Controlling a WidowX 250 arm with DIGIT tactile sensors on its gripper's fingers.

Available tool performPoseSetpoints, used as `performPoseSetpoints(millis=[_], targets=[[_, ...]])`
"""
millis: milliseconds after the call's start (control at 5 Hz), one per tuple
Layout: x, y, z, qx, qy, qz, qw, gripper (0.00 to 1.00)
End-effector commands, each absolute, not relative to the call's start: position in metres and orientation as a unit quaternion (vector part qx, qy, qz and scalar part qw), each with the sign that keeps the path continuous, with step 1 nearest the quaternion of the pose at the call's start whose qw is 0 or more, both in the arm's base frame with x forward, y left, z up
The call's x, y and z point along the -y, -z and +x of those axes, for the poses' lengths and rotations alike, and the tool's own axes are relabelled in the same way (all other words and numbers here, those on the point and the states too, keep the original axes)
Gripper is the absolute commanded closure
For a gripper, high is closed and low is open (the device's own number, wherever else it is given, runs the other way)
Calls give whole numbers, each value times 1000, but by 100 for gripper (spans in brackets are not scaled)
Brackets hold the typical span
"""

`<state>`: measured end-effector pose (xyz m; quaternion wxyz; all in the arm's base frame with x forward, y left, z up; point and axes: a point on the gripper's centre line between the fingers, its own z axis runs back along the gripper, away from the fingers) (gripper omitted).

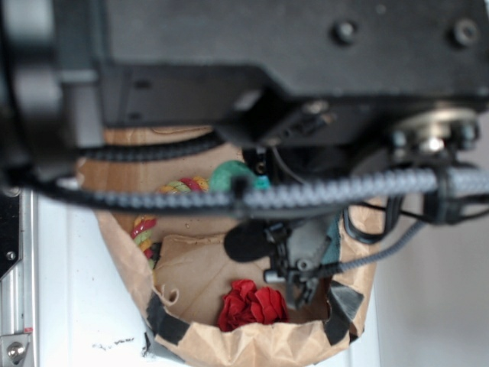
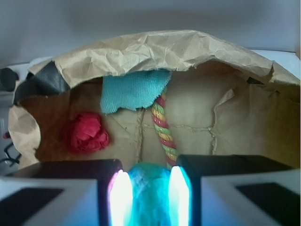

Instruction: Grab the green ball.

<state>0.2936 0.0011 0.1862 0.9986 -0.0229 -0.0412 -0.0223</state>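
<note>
In the wrist view the green ball [image 2: 149, 193] sits squeezed between my gripper's [image 2: 149, 200] two glowing pads [image 2: 121, 197], tinted teal by their light. Both pads touch its sides, so the gripper is shut on it. The ball's lower part runs off the bottom of the frame. In the exterior view the green ball [image 1: 226, 176] shows at the far side of the brown paper bag [image 1: 252, 345], partly behind a braided cable [image 1: 306, 195]. The fingers themselves are hidden there by the braided cable.
Inside the paper bag [image 2: 155, 49] lie a ruffled red fabric toy [image 2: 86, 133], a teal-blue cloth piece [image 2: 133, 90] and a multicoloured rope [image 2: 163, 132]. The red toy [image 1: 250, 304] is near the bag's front wall. A white surface [image 1: 69, 290] surrounds the bag.
</note>
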Motion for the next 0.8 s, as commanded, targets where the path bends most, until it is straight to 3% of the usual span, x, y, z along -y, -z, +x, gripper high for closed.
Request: performPoseSetpoints(millis=[0, 400, 600], targets=[[10, -222, 267, 91, 56, -24, 994, 100], [-6, -224, 260, 109, 52, -25, 992, 100], [2, -220, 263, 92, 63, -16, 994, 100]])
